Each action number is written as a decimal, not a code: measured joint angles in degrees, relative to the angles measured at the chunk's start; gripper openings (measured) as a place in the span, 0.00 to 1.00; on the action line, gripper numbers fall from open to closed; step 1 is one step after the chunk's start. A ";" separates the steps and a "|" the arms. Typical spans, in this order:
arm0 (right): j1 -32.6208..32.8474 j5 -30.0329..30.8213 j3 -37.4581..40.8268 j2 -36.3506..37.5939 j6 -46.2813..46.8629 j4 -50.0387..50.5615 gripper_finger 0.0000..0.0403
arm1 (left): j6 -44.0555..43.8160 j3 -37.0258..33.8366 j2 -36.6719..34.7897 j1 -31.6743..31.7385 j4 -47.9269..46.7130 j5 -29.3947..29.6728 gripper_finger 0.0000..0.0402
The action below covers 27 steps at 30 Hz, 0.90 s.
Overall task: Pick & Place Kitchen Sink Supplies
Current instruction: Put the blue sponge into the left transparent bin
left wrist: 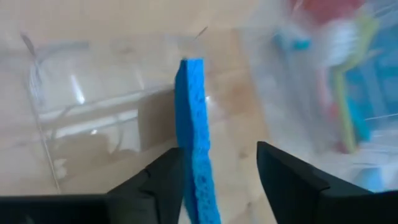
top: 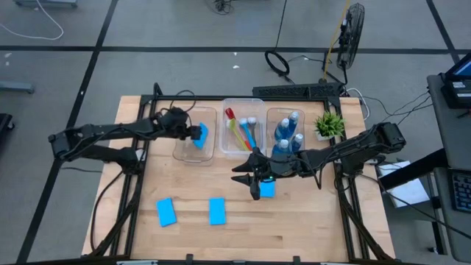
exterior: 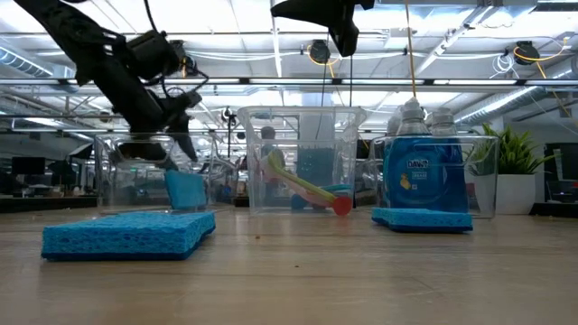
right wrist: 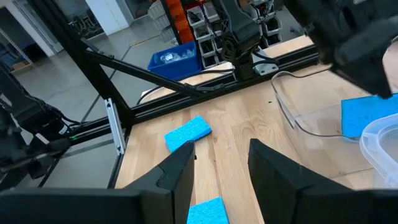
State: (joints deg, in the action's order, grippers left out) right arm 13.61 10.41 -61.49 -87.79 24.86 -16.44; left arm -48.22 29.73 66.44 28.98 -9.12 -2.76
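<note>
Currently the left gripper (top: pixel 197 135) is hovering over the left tub (top: pixel 193 152), jaws parted with a blue sponge (left wrist: pixel 194 143) standing on edge between them, touching one finger (left wrist: pixel 163 180), clear of the other. Two more sponges (top: pixel 166 212) (top: pixel 216 210) are lying flat on the bench (top: pixel 309 221) near the front. Middle tub (top: pixel 243 110) is holding brushes (top: pixel 239 132); right tub (top: pixel 276 118) is holding blue bottles (top: pixel 288 132). Right gripper (top: pixel 255 184) is hanging above the bench with jaws released, empty, a fourth sponge (top: pixel 267 190) just beside it.

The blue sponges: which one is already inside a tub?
The sponge standing on edge in the left tub, between the left gripper's open fingers. The other three lie flat on the table.
</note>
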 joint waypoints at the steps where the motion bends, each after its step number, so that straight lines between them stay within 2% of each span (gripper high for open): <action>1: 0.00 0.00 0.00 0.00 0.00 0.01 0.33 | 0.16 0.01 -1.21 0.15 -0.16 0.04 0.51; 9: 0.00 -0.01 0.00 0.00 0.00 0.01 0.33 | -2.06 0.01 -12.00 1.00 -2.85 -1.22 0.57; 14: -0.01 -0.02 0.00 0.00 -0.03 0.00 0.33 | -5.85 0.05 -19.32 -0.44 -2.79 -9.31 0.57; 19: -0.02 -0.02 0.00 0.00 -0.34 0.02 0.33 | -10.27 0.05 -25.97 -5.33 -2.78 -15.66 0.57; 23: 0.00 -0.02 0.00 0.00 -0.46 0.02 0.33 | -14.36 0.05 -30.53 -11.99 -2.77 -14.85 0.57; 27: 0.00 -0.02 0.00 0.00 -0.46 0.02 0.33 | -19.53 0.05 -33.54 -18.97 -2.80 -10.31 0.57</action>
State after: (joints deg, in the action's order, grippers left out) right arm 13.61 10.39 -61.49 -87.79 24.40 -16.43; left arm -67.74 29.78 32.90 10.01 -11.92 -13.08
